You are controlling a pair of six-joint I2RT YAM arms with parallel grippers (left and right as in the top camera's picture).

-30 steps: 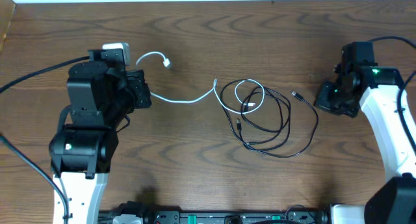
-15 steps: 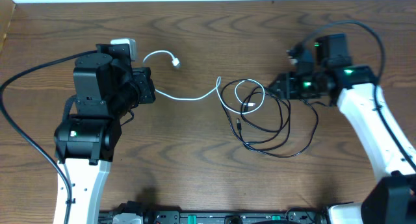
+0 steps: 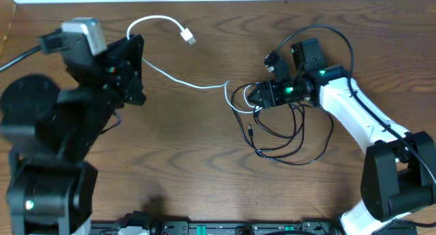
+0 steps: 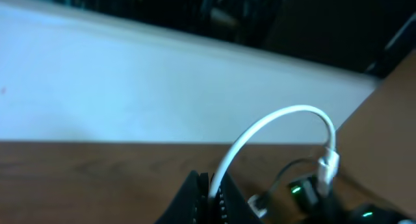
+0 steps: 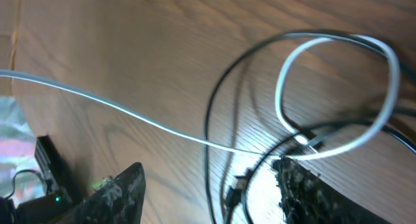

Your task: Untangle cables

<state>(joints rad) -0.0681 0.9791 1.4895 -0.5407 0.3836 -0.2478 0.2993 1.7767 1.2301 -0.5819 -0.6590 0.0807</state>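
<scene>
From overhead, I see the thin white cable [image 3: 204, 87] held in my left claw [image 3: 136, 65], which is closed on it. It runs right across the wood-grain table [image 3: 184, 146] into the black cable [image 3: 293, 163], whose loose round loops sit mid-table. The white plug [image 3: 189, 37] shows near the far edge. My right claw [image 3: 262, 95] sits at the loops' far side; bare wood lies near and left.

Left wrist: the glossy white cord arches out from between pressed fingers [image 4: 201, 191].

Right wrist: rough, speckled fingers [image 5: 120, 191] stand apart, the white loop crossing black strands between them, nothing clamped.
</scene>
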